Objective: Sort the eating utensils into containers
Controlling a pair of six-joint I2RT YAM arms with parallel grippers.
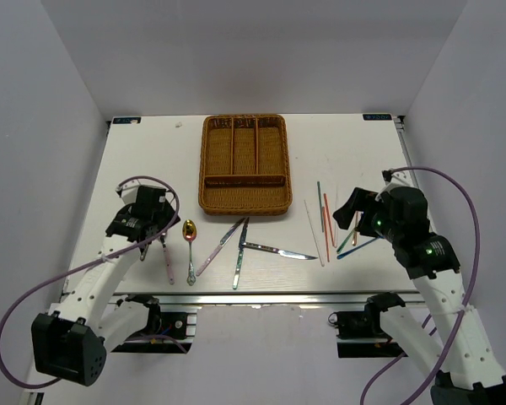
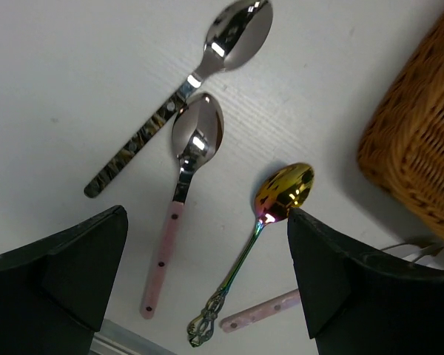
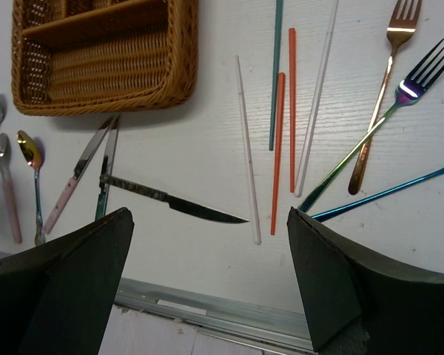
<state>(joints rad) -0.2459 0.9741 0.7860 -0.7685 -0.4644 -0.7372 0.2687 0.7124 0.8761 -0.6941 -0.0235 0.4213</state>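
- 1 wicker tray [image 1: 204,169], upper centre of top view, on the white surface [image 1: 135,169]: 3 long slots + 1 crosswise slot at its near end.
- 3 spoons, lower left of tray: dark-handled spoon [image 2: 207,59], pink-handled spoon [image 2: 189,155], gold spoon [image 2: 281,194]. All flat on surface, bowls toward tray end.
- 3 knives below tray: pink-handled knife [image 3: 70,188] and green-handled knife [image 3: 107,166] fan out from nearly touching tips; third knife [image 3: 185,208] lies crosswise, blade pointing right.
- 5 chopsticks right of tray: 2 white chopsticks [image 3: 248,148], 2 red chopsticks [image 3: 291,111], 1 teal chopstick [image 3: 276,74], roughly parallel.
- Forks far right: rose-gold fork [image 3: 391,66] crossed by rainbow fork [image 3: 414,81]; 1 blue handle [image 3: 385,194], head out of frame.
- Left end effector [image 2: 207,251]: jaws wide apart over spoons, gripping nothing.
- Right end effector [image 3: 207,251]: jaws wide apart over knives/chopsticks, gripping nothing.
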